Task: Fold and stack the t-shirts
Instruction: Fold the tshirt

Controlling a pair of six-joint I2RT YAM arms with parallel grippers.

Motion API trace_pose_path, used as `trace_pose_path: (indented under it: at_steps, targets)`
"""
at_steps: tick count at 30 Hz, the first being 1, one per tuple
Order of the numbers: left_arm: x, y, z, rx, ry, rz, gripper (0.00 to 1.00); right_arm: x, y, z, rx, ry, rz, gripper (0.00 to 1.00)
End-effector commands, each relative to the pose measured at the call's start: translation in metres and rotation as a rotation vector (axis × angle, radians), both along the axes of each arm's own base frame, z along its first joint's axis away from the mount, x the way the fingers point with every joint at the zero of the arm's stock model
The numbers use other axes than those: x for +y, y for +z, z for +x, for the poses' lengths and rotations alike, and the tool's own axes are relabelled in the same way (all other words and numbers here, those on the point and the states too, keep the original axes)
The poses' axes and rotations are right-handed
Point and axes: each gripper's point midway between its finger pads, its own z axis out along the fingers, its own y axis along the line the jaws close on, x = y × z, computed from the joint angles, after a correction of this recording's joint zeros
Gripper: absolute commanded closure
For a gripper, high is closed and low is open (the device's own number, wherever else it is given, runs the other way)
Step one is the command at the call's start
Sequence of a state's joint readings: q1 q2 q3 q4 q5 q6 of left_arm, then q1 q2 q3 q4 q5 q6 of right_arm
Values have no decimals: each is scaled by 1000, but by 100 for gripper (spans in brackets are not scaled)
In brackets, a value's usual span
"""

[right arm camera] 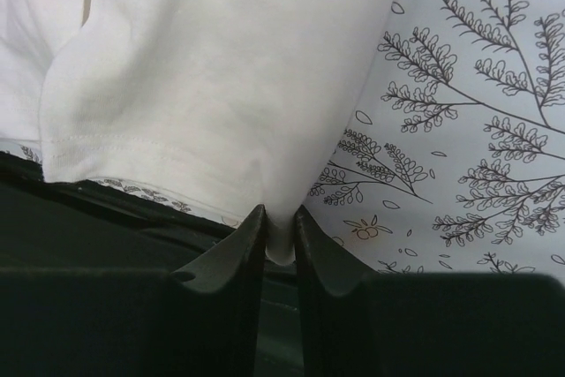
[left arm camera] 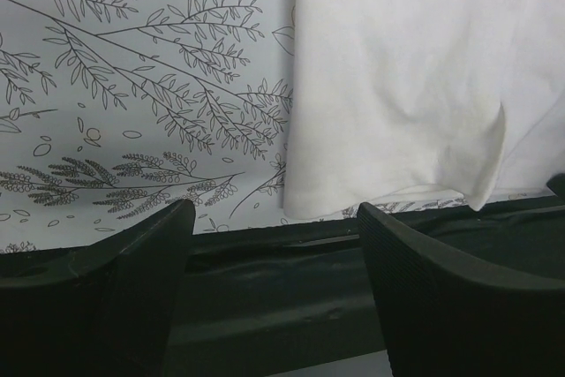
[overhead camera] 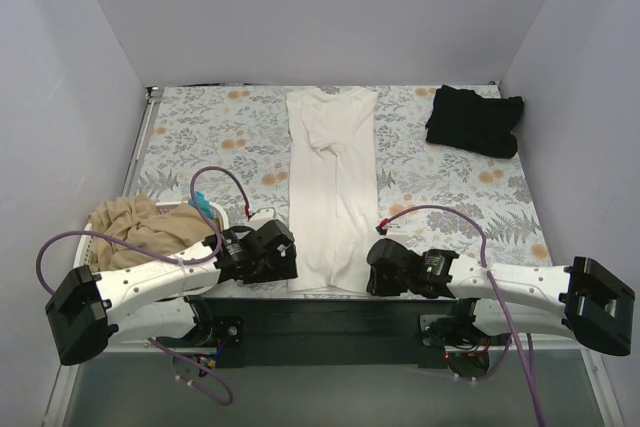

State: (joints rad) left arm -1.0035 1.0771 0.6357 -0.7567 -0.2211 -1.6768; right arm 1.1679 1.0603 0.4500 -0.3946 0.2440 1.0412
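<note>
The fingers [right arm camera: 237, 258] of the right gripper [right arm camera: 281, 249] are pressing together on the near right corner of the white t-shirt [overhead camera: 332, 187], and a small fold of the cloth is showing between them. The left gripper [left arm camera: 274, 253] is standing with its fingers wide apart and holding nothing, just beside the near left corner of the same hem.

The white t-shirt is lying flat as a long narrow strip in the middle of the table [overhead camera: 220, 137]. Its long axis is running from the near edge to the far edge. The collar is pointing to the far wall and the hem is reaching the near edge, where the flowered cover is meeting a black strip.

The black t-shirt [overhead camera: 475, 120] is lying folded near the far right corner, well apart from the white one. The tan t-shirt [overhead camera: 130, 227] is lying in a heap in the white basket [overhead camera: 225, 210] at the near left, beside the left arm.

Bare flowered cover is showing on both sides of the white strip.
</note>
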Motion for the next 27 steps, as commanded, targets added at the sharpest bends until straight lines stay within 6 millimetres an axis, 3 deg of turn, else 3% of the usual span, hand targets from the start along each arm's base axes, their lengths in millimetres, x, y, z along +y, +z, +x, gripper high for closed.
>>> trace_pose_path:
  at_steps: [1, 7, 12, 17, 20, 27]
  targets:
    - [1, 5, 1, -19, 38, 0, 28, -16, -18, -14, 56, -6, -50, 76]
    - [-2, -4, -10, -2, 40, 58, 34, -27, -21, -16, 52, -31, -54, 83]
    - [-4, -4, -13, 4, 65, 42, 44, -31, -18, -15, 39, -48, -38, 83]
    - [-5, -10, -17, 11, 79, 24, 45, -34, -20, -16, 38, -55, -34, 83]
    - [-24, -13, -17, 14, 51, -74, 45, -34, -20, -16, 38, -54, -36, 83]
    - [-24, -27, -20, 44, 57, -46, 50, -34, -19, -16, 34, -55, -27, 84]
